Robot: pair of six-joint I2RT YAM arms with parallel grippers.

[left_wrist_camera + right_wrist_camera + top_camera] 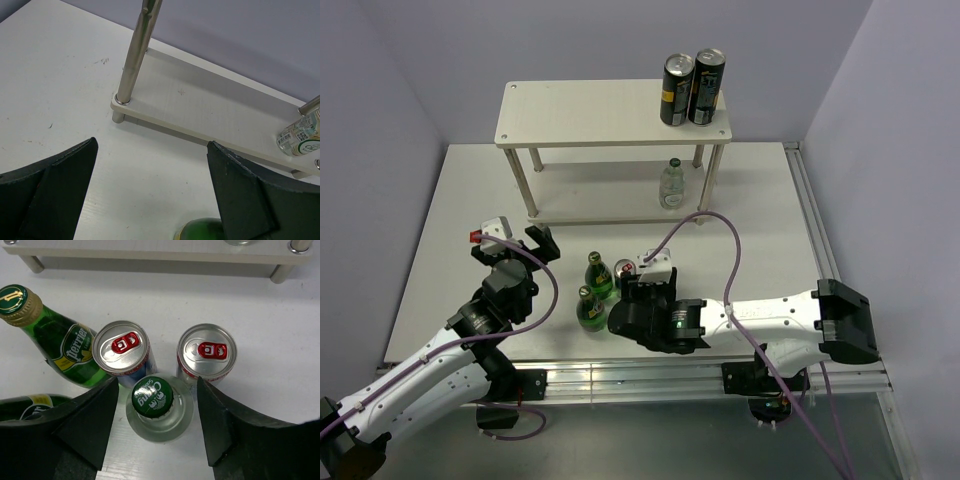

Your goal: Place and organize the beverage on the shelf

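The shelf [590, 112] stands at the back of the table, with one clear green-capped bottle [671, 185] on its lower board [210, 107]; that bottle also shows in the left wrist view [300, 137]. My right gripper [156, 385] is open, its jaws on either side of a second clear green-capped bottle [159, 412] standing on the table. Two silver-blue-red cans [121, 347] [206, 351] stand just beyond it. Two green glass bottles [599, 277] [589, 310] stand to its left. My left gripper [515, 245] is open and empty, left of the bottles, facing the shelf's front left leg [135, 60].
Two tall dark cans [692, 88] stand on the right end of the shelf's top board. A rail runs along the table's near edge [650, 375]. Walls close in the back and both sides.
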